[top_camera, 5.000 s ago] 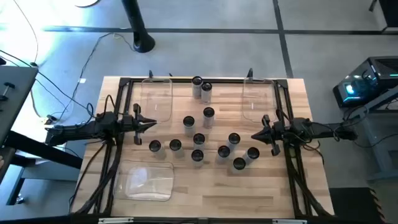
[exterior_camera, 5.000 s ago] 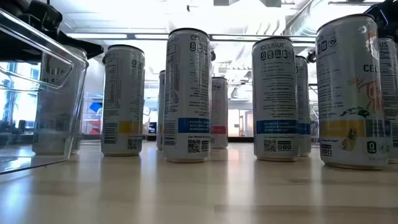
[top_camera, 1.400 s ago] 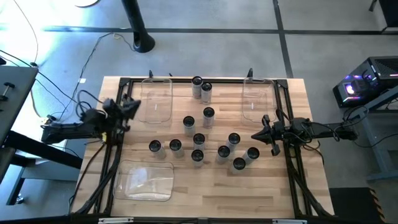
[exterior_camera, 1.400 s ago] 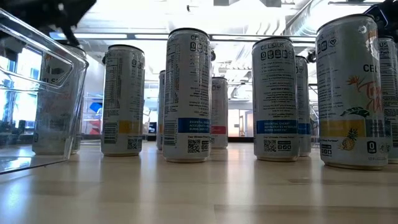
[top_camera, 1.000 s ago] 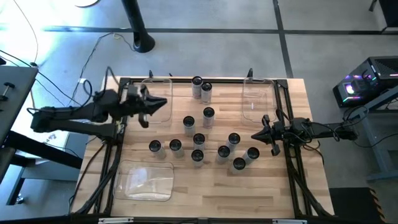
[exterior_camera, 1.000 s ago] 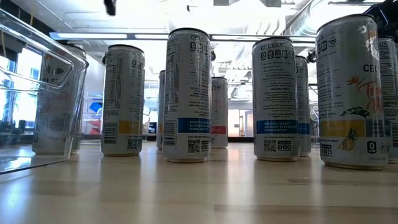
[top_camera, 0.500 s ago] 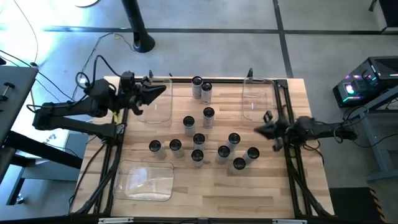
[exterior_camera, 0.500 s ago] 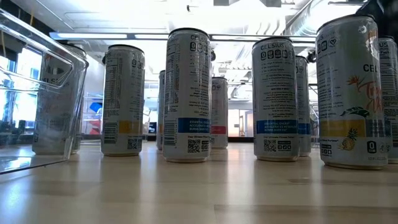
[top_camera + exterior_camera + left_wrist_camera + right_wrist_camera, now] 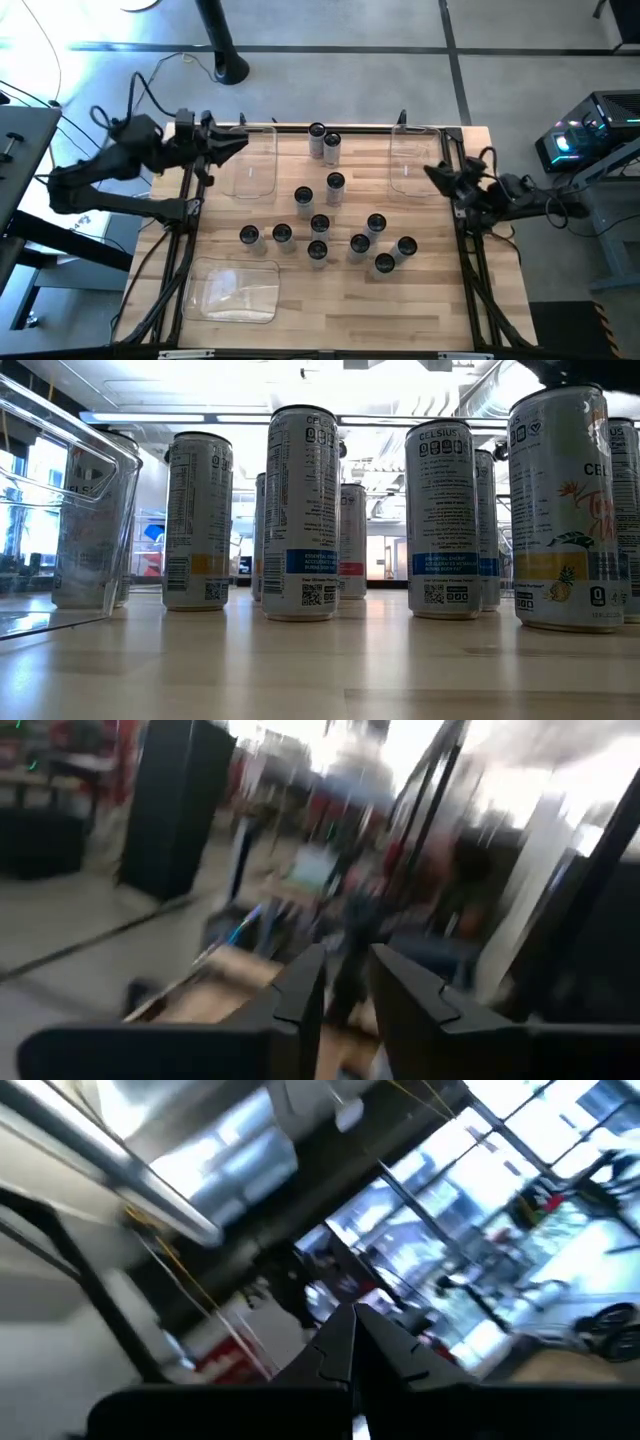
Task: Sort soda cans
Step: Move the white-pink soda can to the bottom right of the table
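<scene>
Bench point(image 9: 440, 310) middle holds all your soda cans point(image 9: 320, 224), bins point(image 9: 250, 162) empty, nothing sorted yet: left tool point(image 9: 238, 141) narrowly parted at far-left corner, right tool point(image 9: 434, 172) closed, both empty.

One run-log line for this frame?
left gripper: slightly open, empty, over clear plastic bin | right gripper: shut, empty | silvery soda cans: standing, unsorted
</scene>
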